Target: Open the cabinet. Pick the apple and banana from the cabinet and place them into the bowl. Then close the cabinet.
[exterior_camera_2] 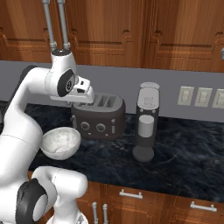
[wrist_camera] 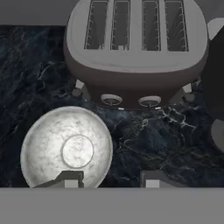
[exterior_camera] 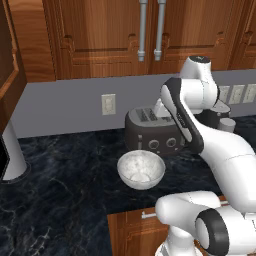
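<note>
Marbled bowl (wrist_camera: 65,148) on dark counter (wrist_camera: 144,144), toaster (wrist_camera: 135,48) behind, cabinet (exterior_camera: 150,35) closed

You see the marbled bowl (exterior_camera: 141,169) on the dark counter (exterior_camera: 60,190), the four-slot toaster (exterior_camera: 152,131) just beyond at one o'clock, and the cabinet (exterior_camera: 145,37) doors shut at twelve.

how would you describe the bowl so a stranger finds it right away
On the dark marbled counter, below the closed wooden cabinet, sits a dark four-slot toaster. Just in front of it is the bowl: round, deep, whitish-grey stone look, empty, the one pale open dish there.
</note>
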### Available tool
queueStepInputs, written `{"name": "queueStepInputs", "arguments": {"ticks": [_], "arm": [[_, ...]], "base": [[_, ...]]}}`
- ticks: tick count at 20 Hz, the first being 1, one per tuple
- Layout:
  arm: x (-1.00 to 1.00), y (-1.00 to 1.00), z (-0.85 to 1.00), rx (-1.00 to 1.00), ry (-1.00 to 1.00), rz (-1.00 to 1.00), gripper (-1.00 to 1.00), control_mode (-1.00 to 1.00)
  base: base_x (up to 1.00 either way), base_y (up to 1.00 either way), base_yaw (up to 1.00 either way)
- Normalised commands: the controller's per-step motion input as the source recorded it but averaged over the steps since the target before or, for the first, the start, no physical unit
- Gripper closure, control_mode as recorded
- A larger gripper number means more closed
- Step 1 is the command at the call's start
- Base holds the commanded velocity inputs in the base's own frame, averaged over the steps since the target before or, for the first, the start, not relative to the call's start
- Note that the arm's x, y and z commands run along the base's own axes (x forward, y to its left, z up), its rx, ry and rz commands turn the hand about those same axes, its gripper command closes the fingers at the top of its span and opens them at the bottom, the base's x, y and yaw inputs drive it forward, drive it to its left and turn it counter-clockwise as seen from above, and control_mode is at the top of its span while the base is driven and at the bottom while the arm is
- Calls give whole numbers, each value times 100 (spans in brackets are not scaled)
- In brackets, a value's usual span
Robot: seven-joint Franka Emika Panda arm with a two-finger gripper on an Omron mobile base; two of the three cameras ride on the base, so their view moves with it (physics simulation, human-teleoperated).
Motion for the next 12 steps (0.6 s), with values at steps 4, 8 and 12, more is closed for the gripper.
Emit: {"name": "queueStepInputs", "arguments": {"ticks": [4,8,12], "arm": [[-12,0,7,0,-14,0,-100,-100],[-29,0,36,0,-35,0,-100,-100],[-30,0,50,1,-42,0,-100,-100]], "base": [[0,0,0],[0,0,0],[0,0,0]]}}
